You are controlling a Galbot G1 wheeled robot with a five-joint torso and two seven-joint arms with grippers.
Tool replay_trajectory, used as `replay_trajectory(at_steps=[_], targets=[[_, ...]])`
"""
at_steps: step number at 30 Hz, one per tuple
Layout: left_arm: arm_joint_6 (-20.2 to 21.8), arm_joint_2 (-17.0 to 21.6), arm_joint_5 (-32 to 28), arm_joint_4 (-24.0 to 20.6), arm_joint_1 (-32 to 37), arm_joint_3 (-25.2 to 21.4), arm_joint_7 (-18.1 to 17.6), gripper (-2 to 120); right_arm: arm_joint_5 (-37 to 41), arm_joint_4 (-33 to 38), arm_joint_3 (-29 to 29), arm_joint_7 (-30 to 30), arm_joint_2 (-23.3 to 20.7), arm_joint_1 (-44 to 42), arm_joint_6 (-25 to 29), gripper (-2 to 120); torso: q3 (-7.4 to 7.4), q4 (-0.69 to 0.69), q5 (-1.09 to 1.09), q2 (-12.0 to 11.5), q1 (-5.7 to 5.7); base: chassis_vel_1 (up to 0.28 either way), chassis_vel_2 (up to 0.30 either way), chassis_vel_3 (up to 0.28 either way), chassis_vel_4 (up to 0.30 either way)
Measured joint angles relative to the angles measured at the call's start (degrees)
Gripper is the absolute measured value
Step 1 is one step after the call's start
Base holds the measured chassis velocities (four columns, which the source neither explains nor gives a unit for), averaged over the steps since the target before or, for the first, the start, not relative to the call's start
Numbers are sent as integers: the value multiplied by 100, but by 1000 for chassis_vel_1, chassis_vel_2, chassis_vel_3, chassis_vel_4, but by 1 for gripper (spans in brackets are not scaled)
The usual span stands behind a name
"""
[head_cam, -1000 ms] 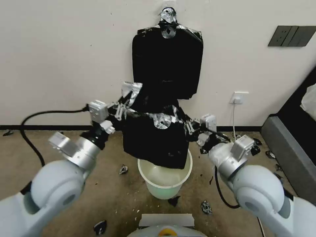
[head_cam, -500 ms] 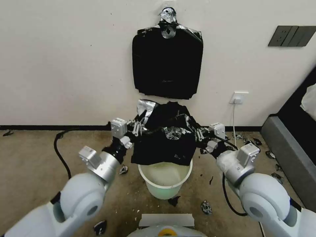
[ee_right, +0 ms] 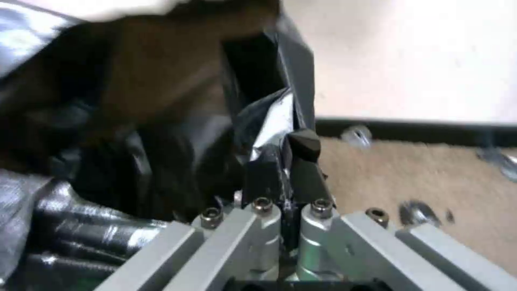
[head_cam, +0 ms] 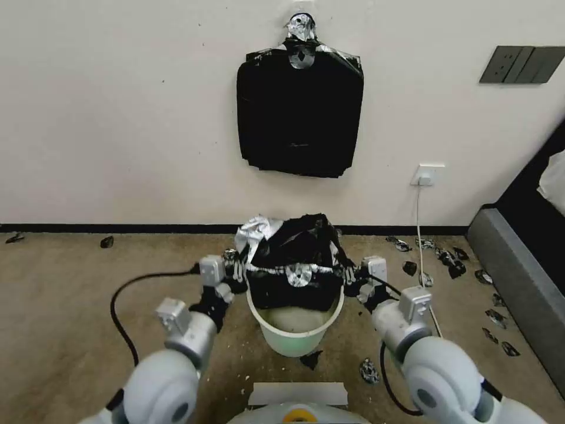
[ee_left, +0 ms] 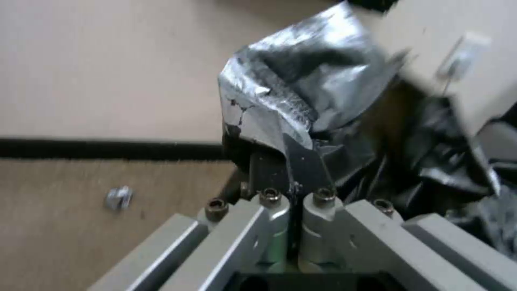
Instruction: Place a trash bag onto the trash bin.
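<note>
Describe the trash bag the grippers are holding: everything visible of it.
The trash bag is thin, glossy black plastic, crinkled, with silvery glints. It bunches above the cream trash bin, its lower part hanging inside the rim. The left gripper and right gripper each pinch an edge, fingers shut on the film.

You're looking at a trash bag (head_cam: 292, 250) of thin, glossy black plastic film, crinkled, with silvery glints along its folds. The trash bin (head_cam: 294, 333) is smooth cream-white plastic with a plain, slightly shiny inside. Your left gripper (ee_left: 291, 161) and right gripper (ee_right: 288, 161) have matt black fingers on brushed grey metal bodies with dark screw heads. The arm shells look like smooth pale plastic with bright metal wrist rings. The floor (head_cam: 70, 294) is a rough, matt tan carpet; the wall (head_cam: 118, 106) is matt off-white paint.
</note>
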Motion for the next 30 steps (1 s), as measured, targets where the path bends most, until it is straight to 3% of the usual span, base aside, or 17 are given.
replay_trajectory(at_steps=[6,10,15,23,30], targets=[[251,-59,282,-229,739,-59,-132,0,165,289,-408,654,-42,-133,-632,0,0,0,1,0,0,0,0,0,0],[258,-177,361,-140,866,-92,-141,0,353,162,-616,820,92,19,-728,0,0,0,0,0,0,0,0,0,0],[238,-320,353,-70,880,-118,-193,0,505,111,-676,1007,209,81,-728,0,0,0,0,0,0,0,0,0,0],[234,-323,384,-365,1487,-240,-207,0,619,507,-551,1724,200,-441,-1061,0,0,0,0,0,0,0,0,0,0],[247,-410,447,-74,1495,-127,-197,0,1240,233,-598,2151,450,-338,-1330,0,0,0,0,0,0,0,0,0,0]])
